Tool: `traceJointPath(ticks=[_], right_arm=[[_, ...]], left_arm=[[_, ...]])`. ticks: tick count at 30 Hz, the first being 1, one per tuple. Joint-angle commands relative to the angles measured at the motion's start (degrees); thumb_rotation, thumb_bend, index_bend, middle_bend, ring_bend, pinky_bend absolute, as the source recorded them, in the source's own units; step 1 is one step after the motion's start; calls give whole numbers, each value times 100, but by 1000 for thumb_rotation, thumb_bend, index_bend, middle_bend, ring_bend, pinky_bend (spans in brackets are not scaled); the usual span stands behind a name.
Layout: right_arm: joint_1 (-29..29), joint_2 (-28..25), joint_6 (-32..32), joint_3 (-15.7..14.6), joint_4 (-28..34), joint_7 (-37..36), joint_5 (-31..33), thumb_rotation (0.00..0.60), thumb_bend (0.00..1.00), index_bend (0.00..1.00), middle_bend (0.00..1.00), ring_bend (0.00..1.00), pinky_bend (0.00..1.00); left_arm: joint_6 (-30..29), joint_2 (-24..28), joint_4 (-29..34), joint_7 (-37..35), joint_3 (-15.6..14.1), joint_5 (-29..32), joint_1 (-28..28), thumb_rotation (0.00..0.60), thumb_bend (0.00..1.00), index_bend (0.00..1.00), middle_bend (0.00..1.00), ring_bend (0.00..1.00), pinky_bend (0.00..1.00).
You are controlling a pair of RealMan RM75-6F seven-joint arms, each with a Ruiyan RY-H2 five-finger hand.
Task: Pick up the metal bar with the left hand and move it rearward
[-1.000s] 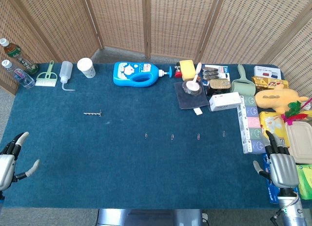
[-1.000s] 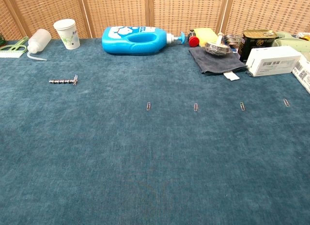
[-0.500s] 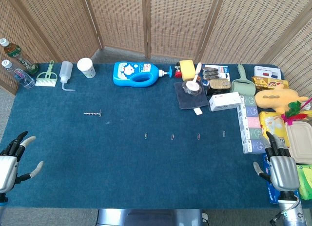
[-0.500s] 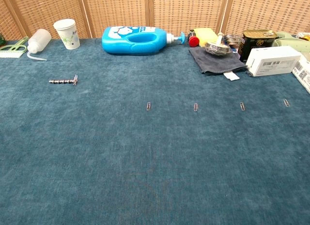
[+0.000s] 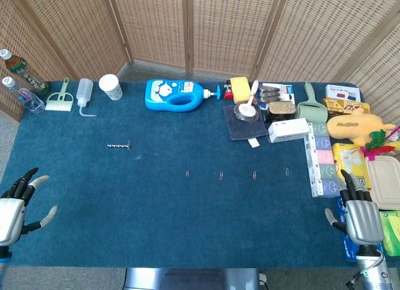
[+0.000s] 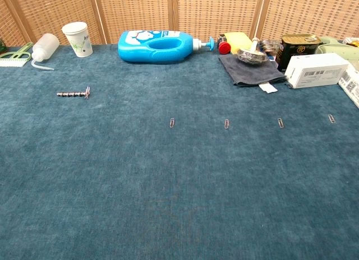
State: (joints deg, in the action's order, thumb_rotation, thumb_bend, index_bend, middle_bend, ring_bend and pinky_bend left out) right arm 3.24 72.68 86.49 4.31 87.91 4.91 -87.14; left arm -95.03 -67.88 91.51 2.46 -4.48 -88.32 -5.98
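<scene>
So the metal bar (image 5: 119,145) is just lying flat on the blue surface (image 5: 156,215), left of the middle, well away from both hands. Left hand (image 5: 15,205) sits at the near left corner, fingers spread wide, holding nothing. Right hand (image 5: 359,216) is at the near right edge, fingers apart and empty too. A white cup (image 5: 110,87) stands upright along the far edge; can't see inside.

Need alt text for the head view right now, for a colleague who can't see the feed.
A small metal bar lies untouched on the blue table, well ahead of the open, empty left hand at the near-left edge. The right hand rests open at the near-right edge, beside cluttered packages.
</scene>
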Motion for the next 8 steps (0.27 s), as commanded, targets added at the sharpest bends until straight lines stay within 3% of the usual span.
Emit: traceJointPath(ticks=[1,8], right_arm=[[9,9,-9,0,-10,-3,7,600,319,88,67,22,174],[36,7,-44,2,-6,31,32,600,319,87,67,23,174]], left_arm=[[22,9,18,13,30,-10,11,370,497,201,109,181,406],[152,1,37,45,116,-43,9,372,497,201,109,181,406]])
